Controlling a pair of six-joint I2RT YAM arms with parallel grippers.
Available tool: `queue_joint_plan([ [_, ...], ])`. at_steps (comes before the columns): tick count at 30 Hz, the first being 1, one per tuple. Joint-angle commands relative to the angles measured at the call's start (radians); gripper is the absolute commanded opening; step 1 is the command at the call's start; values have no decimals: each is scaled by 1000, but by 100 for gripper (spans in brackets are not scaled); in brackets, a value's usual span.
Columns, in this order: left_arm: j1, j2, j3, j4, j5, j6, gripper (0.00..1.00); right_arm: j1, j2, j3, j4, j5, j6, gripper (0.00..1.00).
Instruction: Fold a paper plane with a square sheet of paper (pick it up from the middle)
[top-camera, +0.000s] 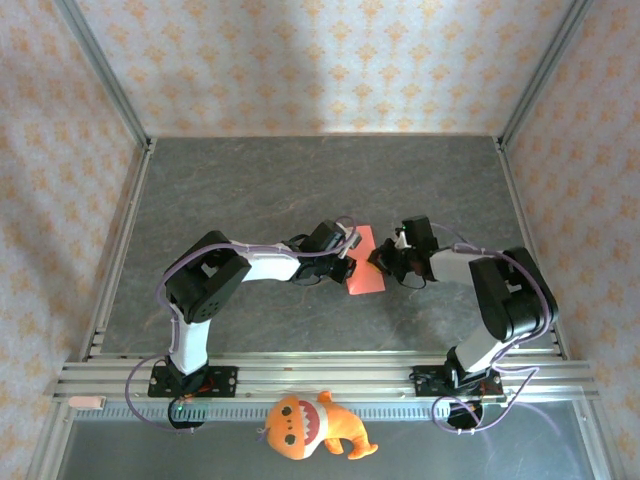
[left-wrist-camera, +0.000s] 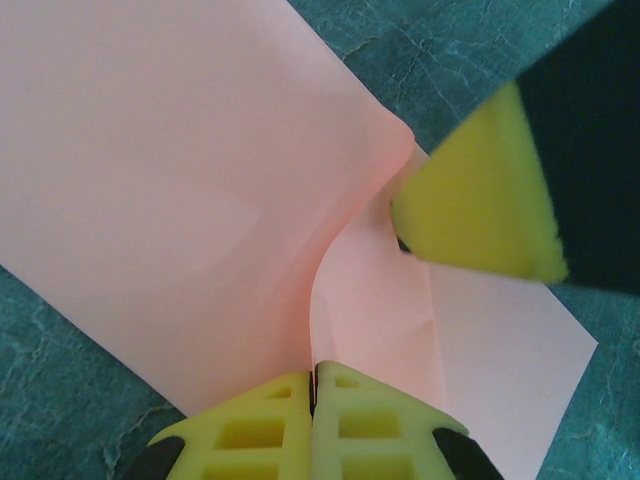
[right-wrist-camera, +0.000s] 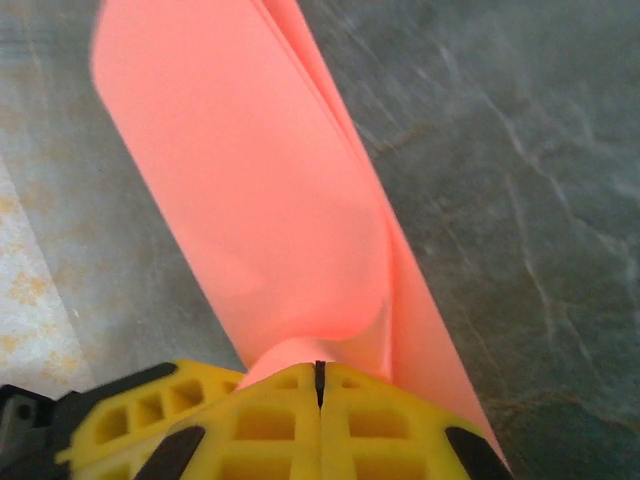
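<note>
Pinching the square sheet of paper (top-camera: 366, 262) from opposite sides, the two grippers meet just below the centre of the overhead frame, above the grey marbled table (top-camera: 300, 180). The left gripper (top-camera: 346, 266) reaches in from the left of the red-pink sheet and the right gripper (top-camera: 380, 262) from its right. In the left wrist view, the left gripper's yellow fingers (left-wrist-camera: 260, 432) stand pressed together at the bottom centre, with a raised fold of the sheet caught in the seam between them. A broad flap bulges across the upper left of that frame, while another layer lies flat on the table toward the lower right. One yellow finger (left-wrist-camera: 480, 200) of the right gripper enters from the upper right and touches the curled edge of the flap. In the right wrist view, the right gripper's jaws are likewise closed at the bottom centre, clamping the sheet, which rises as a curved flap toward the upper left over a second layer. An orange plush toy (top-camera: 305, 425) lies at the bottom centre of the overhead frame, well apart from the sheet.
</note>
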Motion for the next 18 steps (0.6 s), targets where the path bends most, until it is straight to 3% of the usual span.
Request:
queue_joint_plan([
  [1,11,70,-11,-158,-21,32,0,-14,14,38,-8,27,-17,2],
  [8,11,65,-11,-159,-30,29,0,-52,110,-5,2,71,-12,1],
  [18,12,69,-16,-165,-40,32,0,-88,51,30,-15,26,-26,2],
])
